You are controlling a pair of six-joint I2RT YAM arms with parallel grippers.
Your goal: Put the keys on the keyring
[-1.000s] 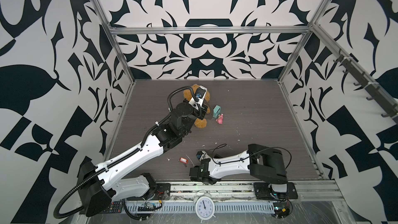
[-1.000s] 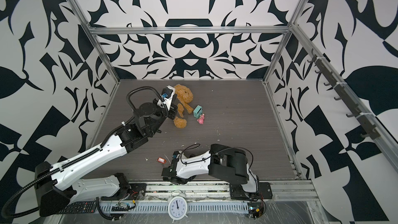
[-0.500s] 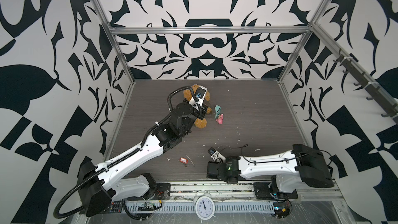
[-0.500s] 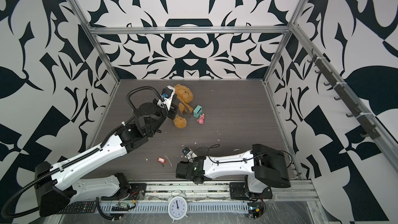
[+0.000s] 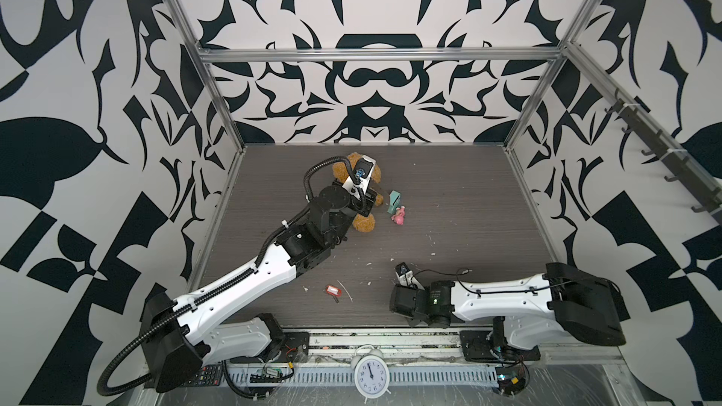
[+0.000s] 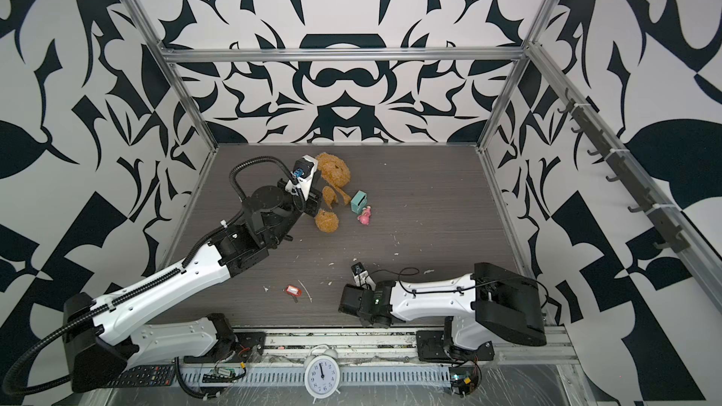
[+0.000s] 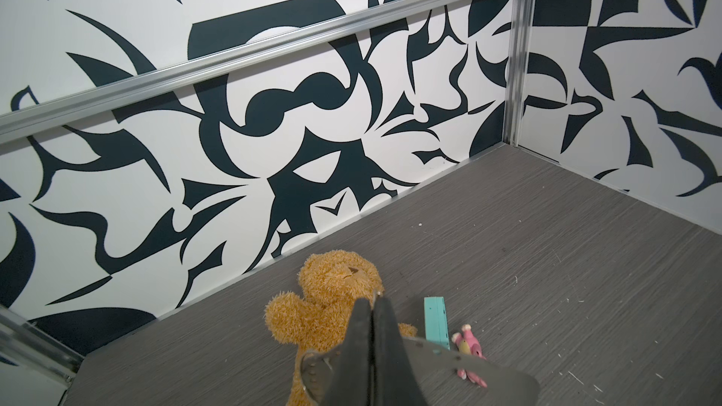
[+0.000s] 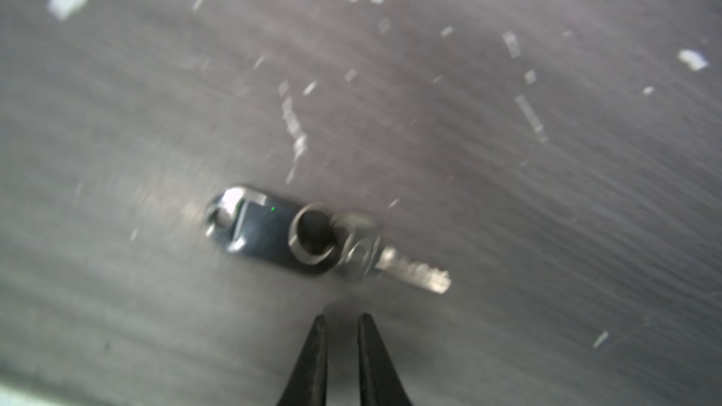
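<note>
In the left wrist view my left gripper (image 7: 374, 302) is shut on the wide grey strap (image 7: 461, 365) with dotted edges. The thin silver keyring (image 7: 302, 369) shows at the strap's end beside the fingers. It hangs above the teddy bear. One of the keys, the red tag (image 5: 333, 290) (image 6: 292, 290), lies near the table's front. The other, a black fob (image 8: 273, 232) with a metal blade, lies on the table just ahead of my right gripper (image 8: 339, 320). That gripper is open by a narrow gap with nothing between its fingers.
A brown teddy bear (image 5: 361, 220), a teal box (image 5: 394, 201) and a pink figure (image 5: 399, 215) lie at mid-table. White scraps litter the front half. An alarm clock (image 5: 370, 369) and a black remote control (image 6: 144, 374) sit outside the front rail.
My right arm has swung to the right along the front edge, away from the red tag. The left arm has not moved.
</note>
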